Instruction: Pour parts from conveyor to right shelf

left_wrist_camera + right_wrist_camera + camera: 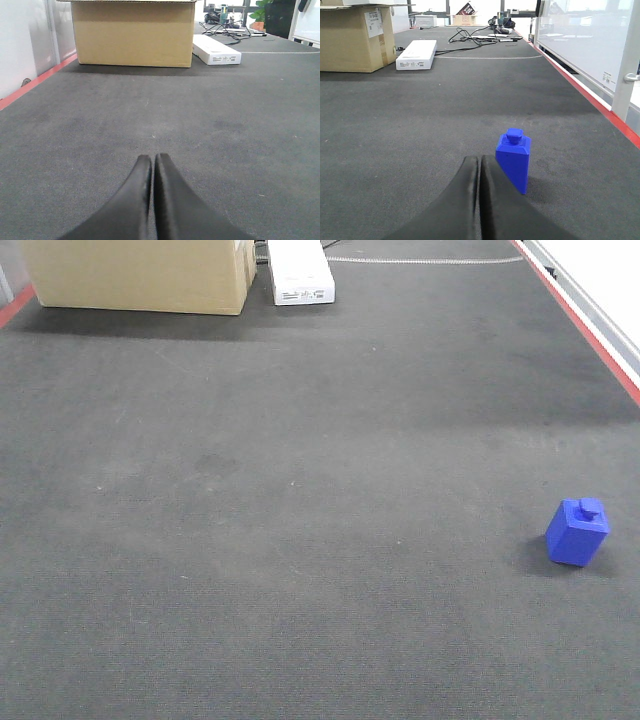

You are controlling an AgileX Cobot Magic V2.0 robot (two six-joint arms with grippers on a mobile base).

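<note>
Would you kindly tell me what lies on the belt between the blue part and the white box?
Nothing: the front-facing view shows only bare conveyor between the blue part and the white box; the right wrist view agrees.

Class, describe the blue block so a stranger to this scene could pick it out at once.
Find the wide dark grey belt edged in red. Near its right edge, well away from the cardboard box and white box at the far end, stands a small block. It alone is bright blue, with a little knob on top.
</note>
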